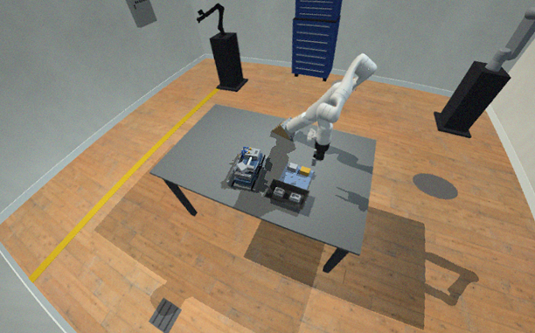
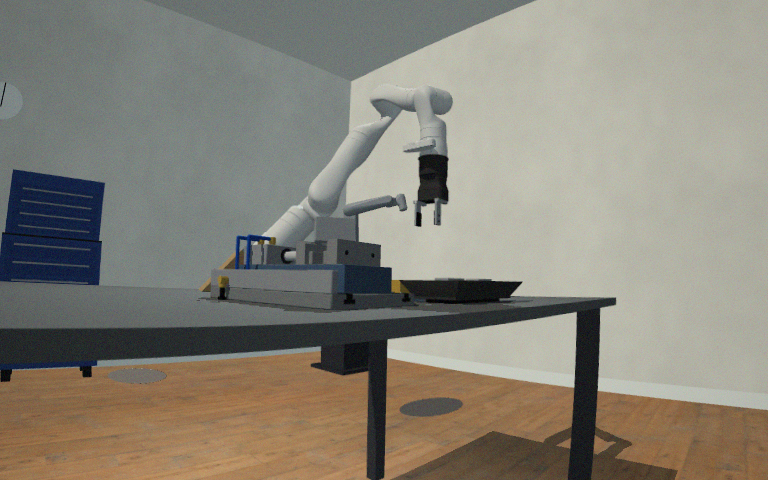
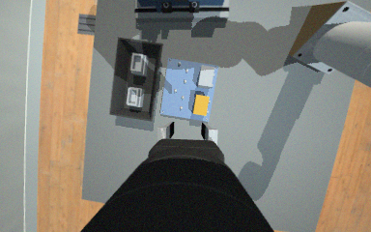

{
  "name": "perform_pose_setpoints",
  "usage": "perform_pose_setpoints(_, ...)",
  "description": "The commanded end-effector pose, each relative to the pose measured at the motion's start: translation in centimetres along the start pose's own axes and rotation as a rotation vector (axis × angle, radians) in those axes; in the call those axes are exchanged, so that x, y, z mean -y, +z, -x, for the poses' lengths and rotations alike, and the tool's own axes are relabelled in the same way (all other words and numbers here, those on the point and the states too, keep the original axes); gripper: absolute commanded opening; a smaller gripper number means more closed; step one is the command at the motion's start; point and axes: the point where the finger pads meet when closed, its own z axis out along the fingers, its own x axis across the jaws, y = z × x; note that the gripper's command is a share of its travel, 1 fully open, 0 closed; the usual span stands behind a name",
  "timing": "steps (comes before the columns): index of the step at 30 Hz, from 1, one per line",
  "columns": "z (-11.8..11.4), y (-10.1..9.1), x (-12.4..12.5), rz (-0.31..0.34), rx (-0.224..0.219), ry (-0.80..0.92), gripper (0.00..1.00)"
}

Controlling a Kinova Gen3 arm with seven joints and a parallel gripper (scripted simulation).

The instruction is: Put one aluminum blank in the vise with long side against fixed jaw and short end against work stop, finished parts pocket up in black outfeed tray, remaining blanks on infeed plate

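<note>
My gripper (image 1: 318, 159) (image 2: 427, 220) (image 3: 187, 128) is open and empty. It hangs well above the table, over the near edge of the light blue infeed plate (image 3: 173, 103) (image 1: 293, 178). On the plate a gray aluminum blank (image 3: 206, 77) (image 1: 292, 167) and a yellow brass blank (image 3: 201, 104) (image 1: 304, 171) lie flat. The black outfeed tray (image 3: 118, 72) (image 2: 498, 287) beside the plate holds two pocketed finished parts (image 3: 139, 64) (image 3: 134, 97), pockets up. The vise (image 1: 245, 164) (image 2: 317, 266) (image 3: 181, 4) stands further along the table. What lies between its jaws is too small to tell.
The gray table (image 1: 212, 133) (image 2: 169, 322) carries everything. The arm's base bracket (image 3: 314, 29) is at the table's far side. A blue drawer cabinet (image 1: 318, 28), two black pedestals (image 1: 226, 61) (image 1: 470, 97) and a yellow floor line (image 1: 128, 172) lie away from the table.
</note>
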Motion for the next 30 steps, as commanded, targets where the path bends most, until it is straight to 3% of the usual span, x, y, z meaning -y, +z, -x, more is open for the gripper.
perform_pose_setpoints(1, 0.18, -0.19, 0.34, -0.004, 0.01, -0.006, 1.0)
perform_pose_setpoints(29, 0.13, -0.24, 1.02, -0.008, 0.018, -0.013, 1.0)
perform_pose_setpoints(30, 0.13, -0.24, 1.02, -0.008, 0.018, -0.013, 0.0)
